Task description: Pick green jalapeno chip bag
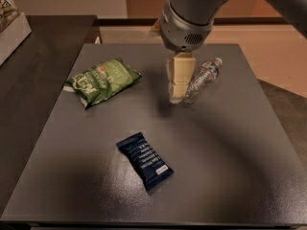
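The green jalapeno chip bag (101,81) lies flat on the dark grey table (225,147) at the left, puffy, with white lettering. My gripper (178,89) hangs from the arm above the table's middle back, pointing down. It is to the right of the bag, a clear gap away, and just left of the water bottle. It holds nothing that I can see.
A clear plastic water bottle (203,78) lies tilted right beside the gripper. A dark navy bar wrapper (145,160) lies in the front middle. A darker counter (29,80) adjoins the table on the left, with a pale box (10,28) at its far corner.
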{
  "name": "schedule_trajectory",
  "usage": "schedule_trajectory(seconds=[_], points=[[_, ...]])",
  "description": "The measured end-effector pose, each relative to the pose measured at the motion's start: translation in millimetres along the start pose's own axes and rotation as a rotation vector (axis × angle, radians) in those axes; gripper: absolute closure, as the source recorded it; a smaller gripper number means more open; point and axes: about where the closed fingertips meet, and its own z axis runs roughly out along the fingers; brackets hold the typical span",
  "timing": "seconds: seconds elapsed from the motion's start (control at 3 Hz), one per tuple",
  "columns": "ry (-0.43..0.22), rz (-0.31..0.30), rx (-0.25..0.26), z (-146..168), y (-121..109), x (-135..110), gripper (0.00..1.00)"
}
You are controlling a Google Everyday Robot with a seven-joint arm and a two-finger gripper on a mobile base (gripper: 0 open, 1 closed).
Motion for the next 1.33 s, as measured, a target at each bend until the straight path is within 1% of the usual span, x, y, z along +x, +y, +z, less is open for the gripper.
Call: schedule_trajectory(seconds=[0.33,0.67,1.0,1.33], points=[[-0.017,-0.093,-0.019,30.9,-18.2,-30.0,0.0],[-0.018,-0.168,-0.034,57.7,-39.5,-54.5,0.0],[-0.009,-0.215,-0.037,79.0,-61.2,-70.3,0.0],[0.017,-0.237,-0.061,102.8,-82.7,-78.2,0.0]])
